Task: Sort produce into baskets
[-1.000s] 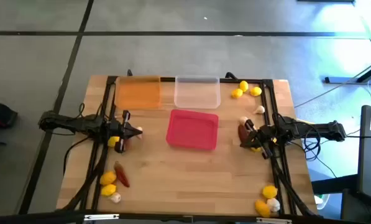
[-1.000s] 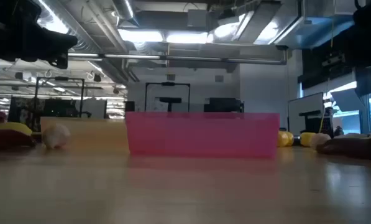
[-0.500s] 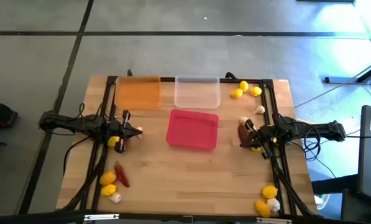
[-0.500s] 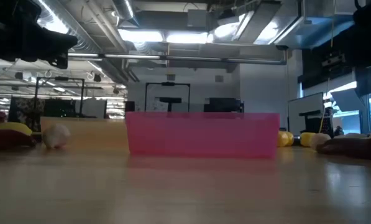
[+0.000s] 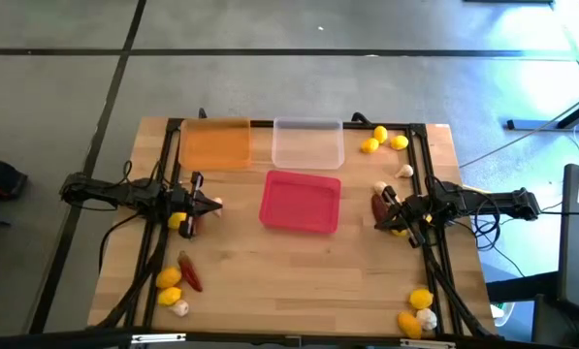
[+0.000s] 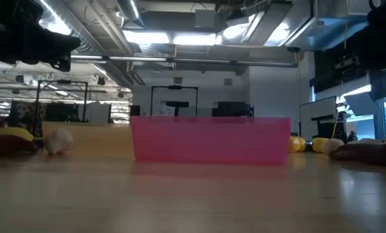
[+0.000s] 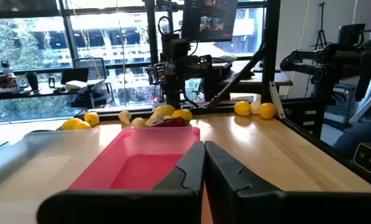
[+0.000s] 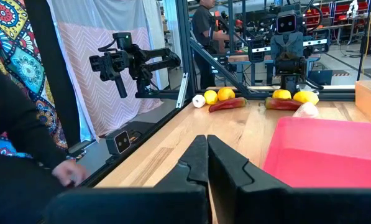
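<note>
between both end effectors, pink tray

table: pale wood, smooth, satin
pink-red tray: matt translucent plastic
clear tray: frosted plastic
orange tray: translucent plastic
lemons: glossy

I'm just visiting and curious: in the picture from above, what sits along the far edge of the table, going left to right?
Orange tray → clear tray → a small cluster of lemons.
</note>
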